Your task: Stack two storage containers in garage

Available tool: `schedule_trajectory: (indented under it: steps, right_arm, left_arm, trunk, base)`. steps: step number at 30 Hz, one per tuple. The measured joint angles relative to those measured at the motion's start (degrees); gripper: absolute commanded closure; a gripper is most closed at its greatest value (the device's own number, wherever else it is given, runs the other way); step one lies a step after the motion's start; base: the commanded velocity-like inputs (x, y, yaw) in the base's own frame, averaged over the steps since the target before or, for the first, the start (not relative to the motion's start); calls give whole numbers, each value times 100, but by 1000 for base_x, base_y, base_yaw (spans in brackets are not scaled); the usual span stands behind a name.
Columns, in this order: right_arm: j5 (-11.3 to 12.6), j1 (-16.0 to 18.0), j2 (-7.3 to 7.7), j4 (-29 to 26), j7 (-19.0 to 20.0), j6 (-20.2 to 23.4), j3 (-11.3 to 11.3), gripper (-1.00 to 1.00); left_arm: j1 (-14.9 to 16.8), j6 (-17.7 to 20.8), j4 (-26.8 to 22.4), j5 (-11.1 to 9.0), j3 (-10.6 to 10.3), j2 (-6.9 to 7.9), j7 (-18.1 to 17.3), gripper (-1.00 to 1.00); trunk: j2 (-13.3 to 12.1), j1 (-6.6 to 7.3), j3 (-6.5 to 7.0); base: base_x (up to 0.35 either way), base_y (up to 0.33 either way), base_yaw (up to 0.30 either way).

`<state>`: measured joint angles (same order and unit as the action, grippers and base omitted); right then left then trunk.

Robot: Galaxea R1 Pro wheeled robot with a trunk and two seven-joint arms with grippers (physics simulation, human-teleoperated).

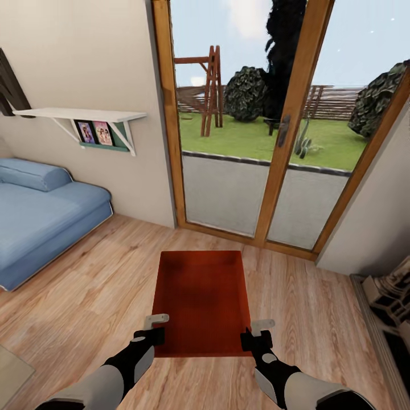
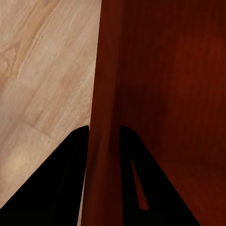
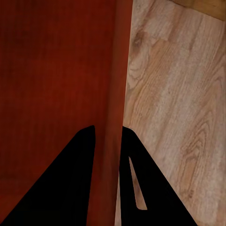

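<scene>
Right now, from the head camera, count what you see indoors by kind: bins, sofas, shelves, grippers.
Orange-red storage container: 1
Blue sofa: 1
White wall shelf: 1
Grippers: 2, the left gripper and the right gripper, each clamped on a side wall of the container
Total: 5

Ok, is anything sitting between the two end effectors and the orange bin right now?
Nothing visible. The left end effector straddles the left wall of the bin, and the right end effector straddles its right wall; each wrist view shows a wall running between the fingers.
</scene>
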<state>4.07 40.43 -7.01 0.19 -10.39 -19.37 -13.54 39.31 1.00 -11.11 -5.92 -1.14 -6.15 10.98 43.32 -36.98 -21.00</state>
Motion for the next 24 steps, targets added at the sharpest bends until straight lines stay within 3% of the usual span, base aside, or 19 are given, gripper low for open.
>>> schedule_trajectory:
  steps: [24]
  right_arm:
    - [3,-2,0,0,0,7,-6,100]
  left_arm:
    - [0,0,9,0,3,0,0,100]
  trunk:
    - [0,0,216]
  base:
    - [0,0,0]
